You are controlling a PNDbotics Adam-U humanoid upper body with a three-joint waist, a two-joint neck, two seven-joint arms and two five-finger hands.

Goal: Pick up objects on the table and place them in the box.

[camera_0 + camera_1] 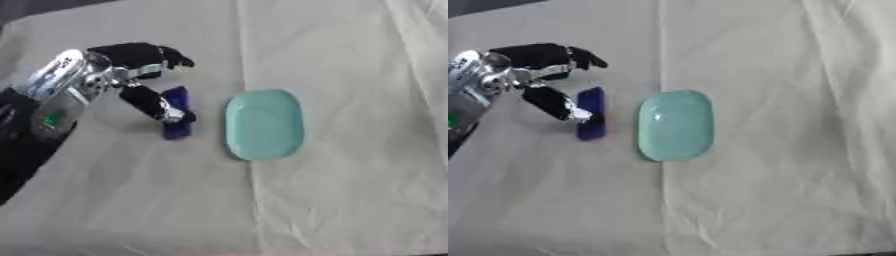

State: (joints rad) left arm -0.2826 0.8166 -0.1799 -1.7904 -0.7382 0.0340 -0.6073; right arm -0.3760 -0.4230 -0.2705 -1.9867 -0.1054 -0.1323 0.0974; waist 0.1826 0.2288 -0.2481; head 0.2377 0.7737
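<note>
Blue block (591, 113) sits left of center on the cloth-covered surface (780, 165), just beside a teal rounded-square dish (675, 125). Left hand (131, 75) at upper left, fingers (156, 104) spread wide, thumb touching the block.

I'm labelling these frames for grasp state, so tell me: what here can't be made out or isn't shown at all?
- Blue object: what it is stays unclear, blurred in both eye views; the left hand partly covers it.
- Contact: whether the thumb touches the blue object or hovers above it cannot be told.
- Box: in neither view; only a pale green rounded-square dish lies on the cloth.
- Right hand: outside both views.
</note>
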